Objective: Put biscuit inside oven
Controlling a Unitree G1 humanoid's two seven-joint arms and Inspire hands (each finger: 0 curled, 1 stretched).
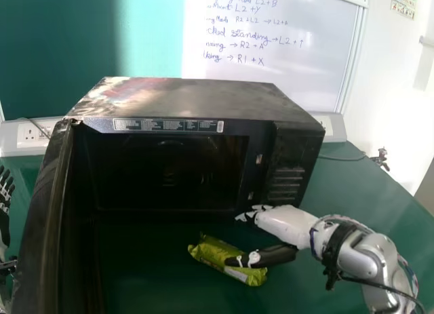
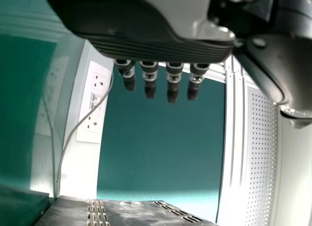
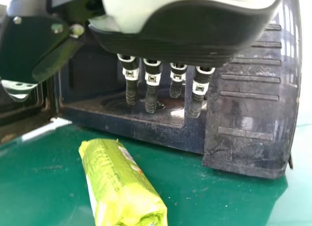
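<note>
Evidently, no grip taken

Biscuit packet point(image 1: 215, 254) on the green table point(image 1: 359, 185), outside the cavity; the right hand's point(image 1: 281, 222) fingers are straight and slightly apart, its thumb across the packet in the head view, probably so placed to pinch it from the side; whether thumb touches wrapper, I cannot tell; the left hand point(image 2: 146, 45), fingers extended, waits idle at the head view's left edge; the oven door point(image 1: 47, 219) is open, presumably to admit the packet; beyond stand the oven point(image 1: 183, 97) and a whiteboard point(image 1: 271, 73).

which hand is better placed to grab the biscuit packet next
Right, probably: the right hand is open and close to the packet, while the left hand is beyond the open door.
</note>
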